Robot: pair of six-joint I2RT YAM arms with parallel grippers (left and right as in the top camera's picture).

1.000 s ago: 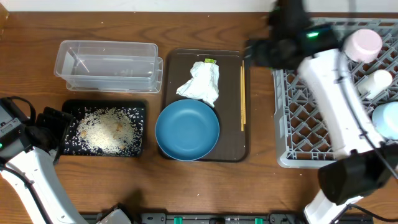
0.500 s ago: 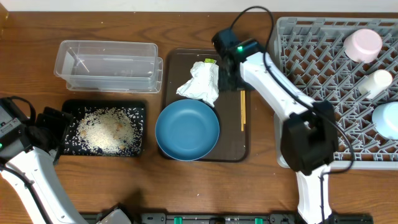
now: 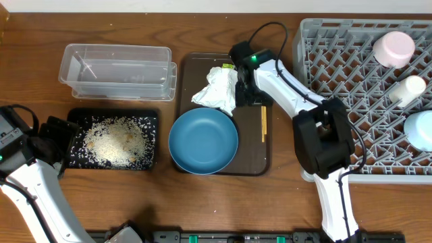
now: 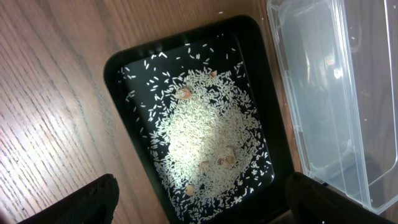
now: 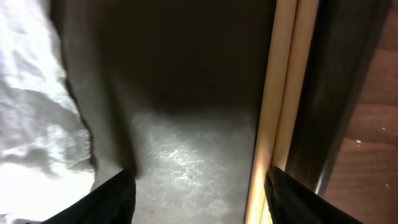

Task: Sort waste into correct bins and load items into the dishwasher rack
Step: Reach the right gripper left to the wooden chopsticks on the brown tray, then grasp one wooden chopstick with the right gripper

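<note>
My right gripper hangs low over the brown serving tray at upper centre, fingers spread. The napkin is at its left and the chopsticks at its right, seemingly untouched. My left gripper, also spread, sits at lower left over the black tray of rice.

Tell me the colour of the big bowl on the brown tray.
The bowl is plain blue, no pattern; clearest in the overhead view.
</note>
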